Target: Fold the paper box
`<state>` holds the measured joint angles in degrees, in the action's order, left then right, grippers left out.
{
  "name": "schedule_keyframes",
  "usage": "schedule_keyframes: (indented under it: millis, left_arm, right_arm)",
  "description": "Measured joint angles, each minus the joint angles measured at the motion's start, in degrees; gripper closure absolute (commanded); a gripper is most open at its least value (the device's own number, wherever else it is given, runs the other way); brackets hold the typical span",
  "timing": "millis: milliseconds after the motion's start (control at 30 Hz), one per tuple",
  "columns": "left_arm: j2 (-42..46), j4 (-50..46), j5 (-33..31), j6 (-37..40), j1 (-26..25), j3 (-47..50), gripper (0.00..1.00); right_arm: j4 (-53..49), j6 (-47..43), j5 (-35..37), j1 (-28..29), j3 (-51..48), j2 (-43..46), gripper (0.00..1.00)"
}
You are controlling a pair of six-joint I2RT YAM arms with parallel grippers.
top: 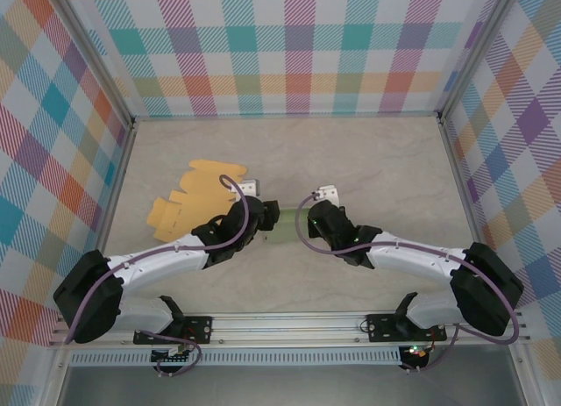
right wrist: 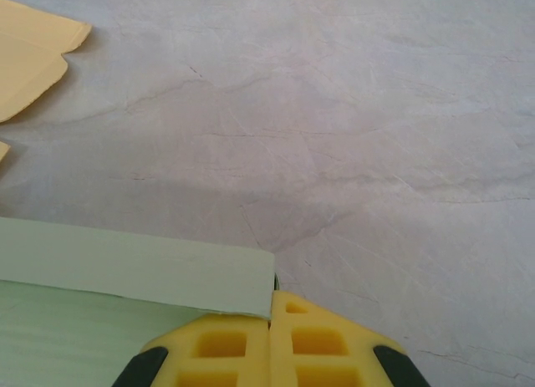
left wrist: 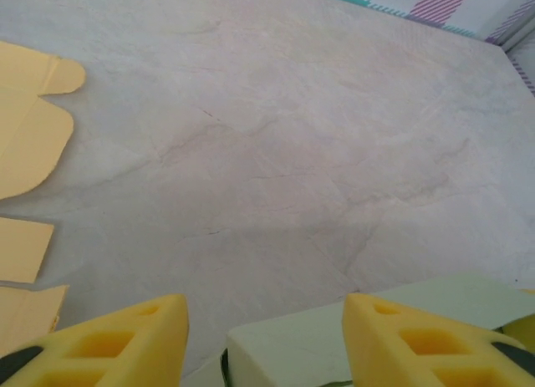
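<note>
The pale green paper box (top: 282, 220) lies mid-table between my two grippers. My left gripper (top: 254, 215) is at its left end. In the left wrist view that gripper (left wrist: 263, 308) is open, and a corner of the box (left wrist: 318, 341) lies between the yellow fingertips (left wrist: 159, 320), low in the gap. My right gripper (top: 308, 215) is at the box's right end. In the right wrist view it (right wrist: 272, 308) is shut, and the box's upright wall (right wrist: 134, 266) ends right at the seam between the pads, apparently pinched there.
A flat yellow cardboard cut-out (top: 197, 195) lies on the table left of the box, close to my left arm; its flaps (left wrist: 25, 136) also show in the wrist views. Checked walls (top: 298, 46) enclose the marbled table (top: 386, 169) on three sides.
</note>
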<state>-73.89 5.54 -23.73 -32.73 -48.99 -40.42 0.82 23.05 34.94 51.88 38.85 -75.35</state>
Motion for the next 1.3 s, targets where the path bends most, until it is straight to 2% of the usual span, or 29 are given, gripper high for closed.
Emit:
schedule_keyframes:
  millis: [100, 167, 300, 600, 767, 1067, 1200, 1300]
  left_arm:
    - [-0.11, 2.19, 0.24, -2.73, -0.02, 2.51, 0.62]
    - [-0.35, 4.09, 0.46, -4.09, -0.13, 3.96, 0.64]
    - [-0.39, 7.87, 0.0, -5.49, -0.94, 5.97, 0.66]
    - [0.22, 12.28, -4.83, -6.71, -4.48, 9.73, 0.67]
    - [-1.88, 16.02, -7.93, -7.04, -6.62, 11.13, 0.69]
    - [-6.6, 21.57, -12.2, -7.65, -8.2, 10.36, 0.73]
    - [-7.34, 21.9, -13.0, -8.04, -8.94, 10.01, 0.74]
    - [-7.76, 21.94, -13.51, -8.26, -9.49, 9.79, 0.76]
  right_arm:
    - [0.66, -0.04, 0.5, 0.52, -0.35, 0.0, 0.94]
    - [0.9, -0.11, 0.68, 0.81, -0.68, 0.07, 0.93]
    - [1.6, -0.22, 1.11, 1.05, -1.44, 0.26, 0.88]
    - [1.27, 0.07, 2.19, 1.49, -2.54, 1.42, 0.66]
    - [0.11, 0.07, 1.2, 2.43, -2.75, 3.87, 0.58]
    - [-7.98, 0.87, -5.09, 2.58, -1.36, 11.93, 0.34]
    - [-13.42, 2.08, -7.41, 1.68, 3.93, 10.8, 0.24]
    - [-16.15, 3.1, -9.07, -0.55, 8.59, 8.48, 0.22]
